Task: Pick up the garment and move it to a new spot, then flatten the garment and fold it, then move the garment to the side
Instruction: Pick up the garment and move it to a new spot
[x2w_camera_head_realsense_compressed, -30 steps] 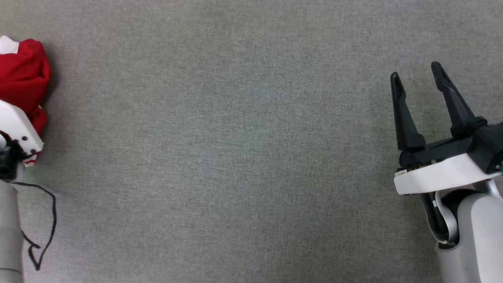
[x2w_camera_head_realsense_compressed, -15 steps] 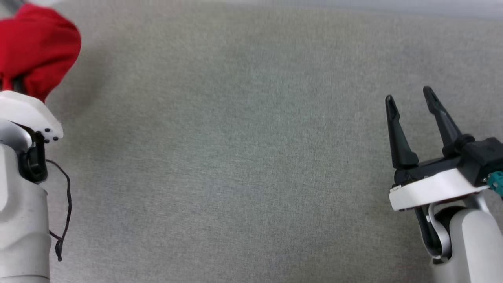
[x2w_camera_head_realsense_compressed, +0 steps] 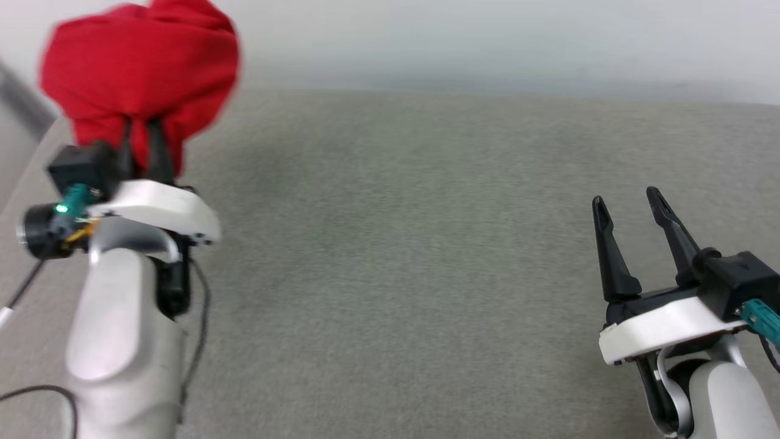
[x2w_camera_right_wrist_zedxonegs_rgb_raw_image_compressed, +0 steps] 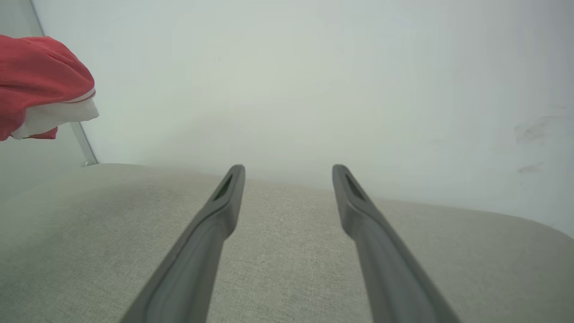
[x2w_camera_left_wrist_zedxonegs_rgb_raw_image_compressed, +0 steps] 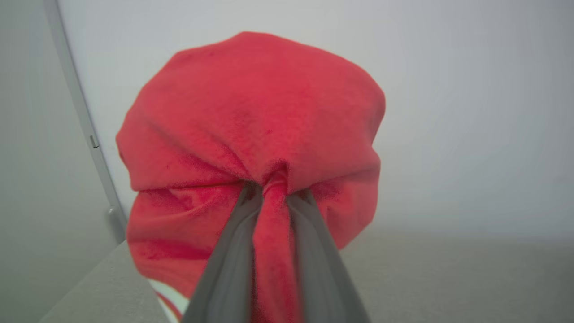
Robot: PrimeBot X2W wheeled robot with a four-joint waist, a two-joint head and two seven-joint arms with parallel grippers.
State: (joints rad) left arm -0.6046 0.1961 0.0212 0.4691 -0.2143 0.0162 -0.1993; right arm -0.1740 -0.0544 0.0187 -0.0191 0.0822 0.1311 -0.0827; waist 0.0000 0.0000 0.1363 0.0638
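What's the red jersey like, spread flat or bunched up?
Bunched up: the jersey is a crumpled lump pinched in the left claw.

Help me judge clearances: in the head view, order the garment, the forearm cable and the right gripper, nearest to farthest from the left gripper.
1. Garment: pinched in the left gripper, upper left.
2. Cable: hanging beside the left forearm, lower left.
3. Right gripper: open, far right.

fabric surface (x2w_camera_head_realsense_compressed: pixel 396 274): grey — woven | wall (x2w_camera_right_wrist_zedxonegs_rgb_raw_image_compressed: pixel 314 67): pale, plain, behind
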